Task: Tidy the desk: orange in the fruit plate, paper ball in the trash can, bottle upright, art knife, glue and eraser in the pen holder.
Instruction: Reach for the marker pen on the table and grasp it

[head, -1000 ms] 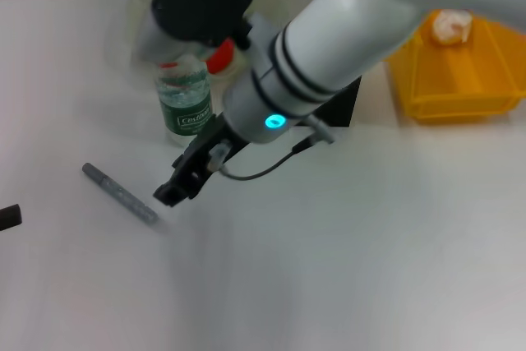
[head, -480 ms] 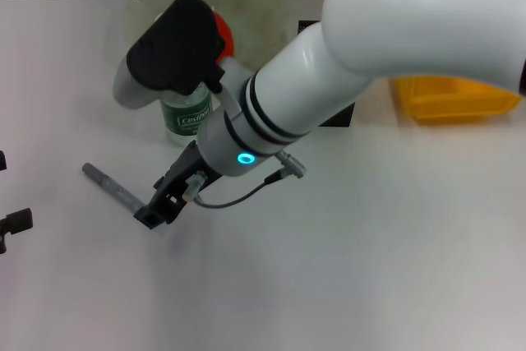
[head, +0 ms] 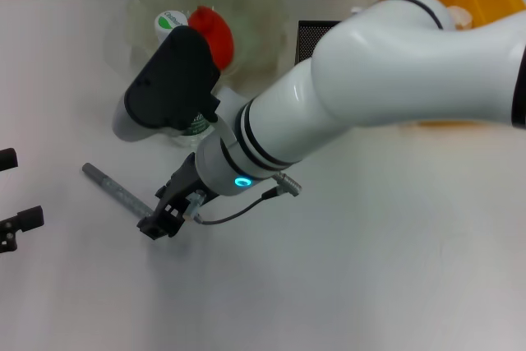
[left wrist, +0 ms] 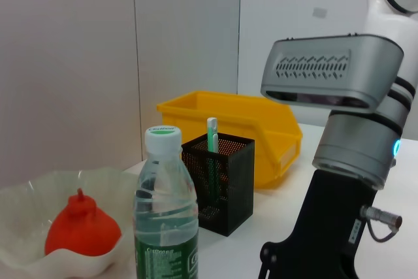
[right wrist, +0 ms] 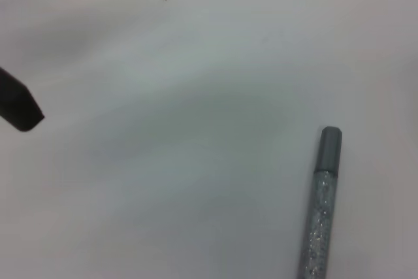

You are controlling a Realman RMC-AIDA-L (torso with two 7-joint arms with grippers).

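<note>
R arm reaches across, right pincer [head: 161,221] low; left pincer [head: 16,203] parked at edge.

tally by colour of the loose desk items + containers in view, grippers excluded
Red-orange: 1, the orange
Pale green: 1, the fruit plate
Clear with green label: 1, the bottle
Black: 1, the pen holder
Green and white: 1, the knife-like tool standing in the holder
Yellow: 1, the trash can
Grey glitter: 1, the glue stick
Total: 7

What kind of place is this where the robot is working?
Probably a desk set up for a tidying test, maybe in a lab. A white table holds a black mesh pen holder, a yellow trash can and a glittery grey glue pen, against plain walls.
</note>
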